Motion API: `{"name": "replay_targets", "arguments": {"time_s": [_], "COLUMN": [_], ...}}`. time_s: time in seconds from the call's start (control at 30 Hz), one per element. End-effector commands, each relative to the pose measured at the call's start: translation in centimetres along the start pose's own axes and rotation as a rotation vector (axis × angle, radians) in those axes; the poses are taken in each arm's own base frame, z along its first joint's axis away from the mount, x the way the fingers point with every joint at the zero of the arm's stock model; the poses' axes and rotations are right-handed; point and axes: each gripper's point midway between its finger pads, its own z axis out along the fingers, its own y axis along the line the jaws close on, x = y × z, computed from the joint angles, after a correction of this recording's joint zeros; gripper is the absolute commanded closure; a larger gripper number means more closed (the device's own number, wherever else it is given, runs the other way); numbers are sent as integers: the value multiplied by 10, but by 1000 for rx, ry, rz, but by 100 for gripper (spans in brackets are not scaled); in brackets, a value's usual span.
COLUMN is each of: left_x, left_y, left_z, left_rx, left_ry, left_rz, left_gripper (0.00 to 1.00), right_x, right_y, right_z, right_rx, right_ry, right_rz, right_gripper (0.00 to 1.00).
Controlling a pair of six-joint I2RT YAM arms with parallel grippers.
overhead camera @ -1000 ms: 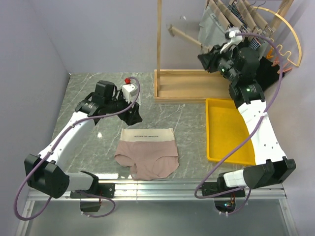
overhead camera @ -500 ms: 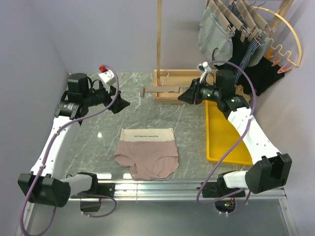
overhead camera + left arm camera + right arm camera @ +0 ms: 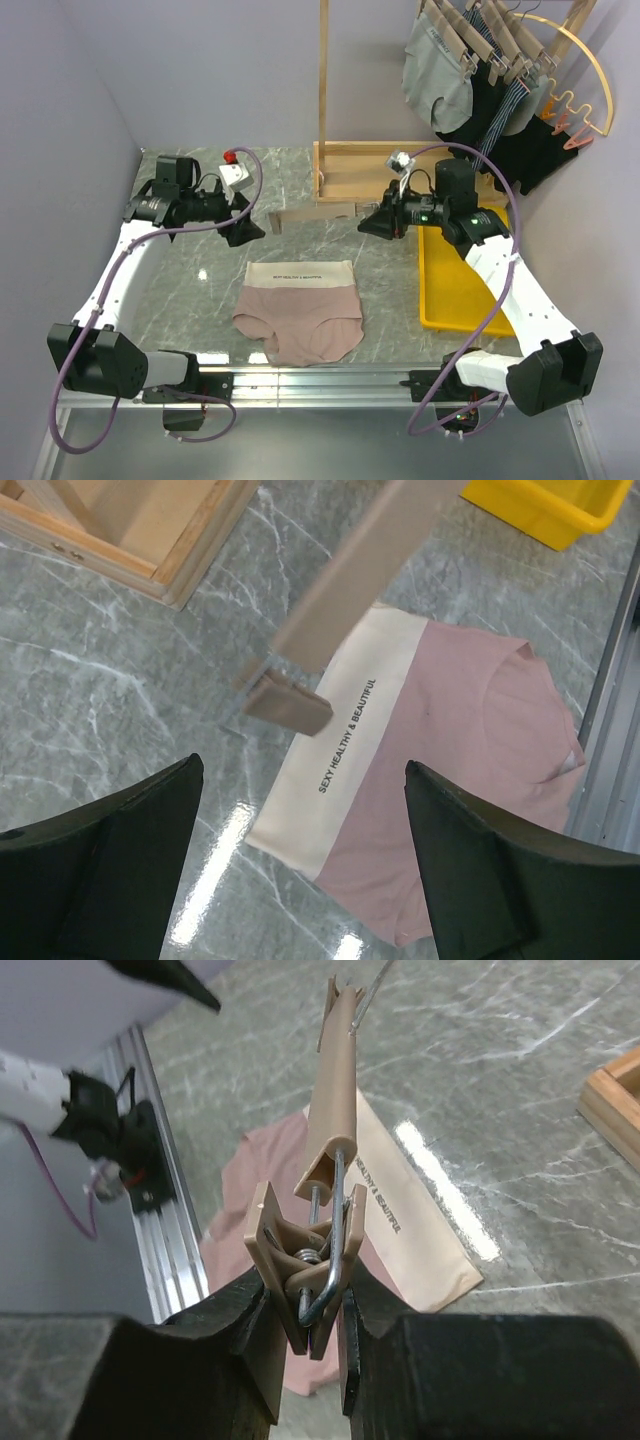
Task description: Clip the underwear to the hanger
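holding the slim light-wood bar hanger (image 3: 315, 213) by one end, my right gripper (image 3: 370, 224) clamped on it above the grey marble table (image 3: 190, 290). my left gripper (image 3: 248, 226) is spread wide and empty. the dusty-pink briefs with cream waistband (image 3: 300, 305) lie flat below, nothing clipped yet.

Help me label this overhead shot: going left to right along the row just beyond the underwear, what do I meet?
left gripper → hanger → right gripper → yellow tray

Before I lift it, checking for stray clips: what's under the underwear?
The underwear lies flat on the table; only marble shows around it. Anything beneath the fabric is covered.
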Motion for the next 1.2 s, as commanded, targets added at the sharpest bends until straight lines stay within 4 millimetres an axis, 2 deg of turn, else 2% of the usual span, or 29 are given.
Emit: {"name": "replay_targets", "arguments": {"time_s": [0.0,0.23,0.37,0.6,0.7,0.73,0.77,0.83,0.87,0.9,1.0,1.17], "left_x": [-2,12,20,16,17,23,21,29,35,39,46,40], "left_y": [-11,-25,-33,-31,-38,-49,-57,-69,-85,-87,-92,-88], "left_z": [1,7,11,10,7,4,2,0,-7,-6,-6,-5], "left_rx": [59,154,210,206,240,277,319,393,449,479,500,471], "left_ry": [-27,-20,-15,-32,-36,-16,-32,-38,-17,-32,-22,-44], "left_rz": [32,20,-13,31,62,31,32,96,39,89,70,80], "left_gripper": [12,11,11,11,12,13,14,15,16,16,15,17], "right_x": [-6,-11,-17,-9,-5,-5,-6,-8,-9,-11,-13,-10], "right_y": [18,30,44,62,64,66,66,68,69,71,75,79], "right_z": [-7,-11,-14,-17,-19,-20,-21,-21,-22,-22,-23,-22], "right_rx": [-59,-101,-144,-195,-201,-206,-204,-212,-215,-220,-232,-247], "right_ry": [7,32,26,53,62,63,58,50,46,41,29,39], "right_rz": [-199,-315,-350,-453,-492,-497,-508,-527,-536,-554,-583,-607], "right_gripper": [100,100,100,100,100,100,100,100,100,100,100,100]}}
